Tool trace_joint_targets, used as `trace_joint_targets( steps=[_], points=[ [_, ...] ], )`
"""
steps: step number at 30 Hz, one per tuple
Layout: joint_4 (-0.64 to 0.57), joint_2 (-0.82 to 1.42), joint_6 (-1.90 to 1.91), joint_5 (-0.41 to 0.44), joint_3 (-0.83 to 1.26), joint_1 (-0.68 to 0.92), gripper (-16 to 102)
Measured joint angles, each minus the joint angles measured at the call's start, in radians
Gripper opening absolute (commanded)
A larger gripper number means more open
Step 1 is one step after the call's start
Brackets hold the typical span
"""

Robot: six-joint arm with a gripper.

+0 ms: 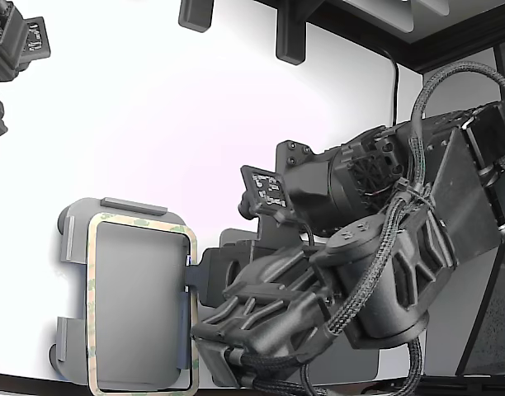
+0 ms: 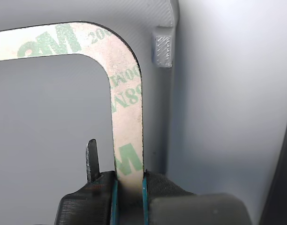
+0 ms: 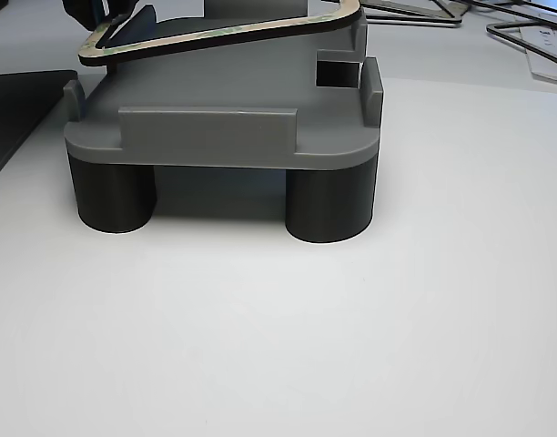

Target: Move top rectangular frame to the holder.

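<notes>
The top rectangular frame (image 1: 92, 305), a thin beige outline with green print, lies over the light grey holder (image 1: 133, 205) at the exterior view's lower left. My gripper (image 1: 191, 276) is shut on the middle of the frame's right long side. In the wrist view the fingers (image 2: 155, 192) clamp the printed strip (image 2: 127, 117), and a holder edge tab (image 2: 163, 49) stands just outside the frame's corner. In the other view the frame (image 3: 215, 35) sits tilted above the holder (image 3: 215, 137), not flat in it; the holder stands on dark round feet (image 3: 329, 205).
A second arm's head (image 1: 13, 49) hangs at the exterior view's upper left. Dark posts (image 1: 290, 37) stand at the back. In the other view a dark mat (image 3: 15, 100) lies left of the holder, and more thin frames (image 3: 524, 36) lie at the far right.
</notes>
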Motion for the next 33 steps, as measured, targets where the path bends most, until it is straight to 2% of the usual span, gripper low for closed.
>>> trace_joint_targets(
  steps=[33],
  points=[
    [-0.006, -0.094, 0.015, 0.029, -0.025, -0.029, -11]
  ],
)
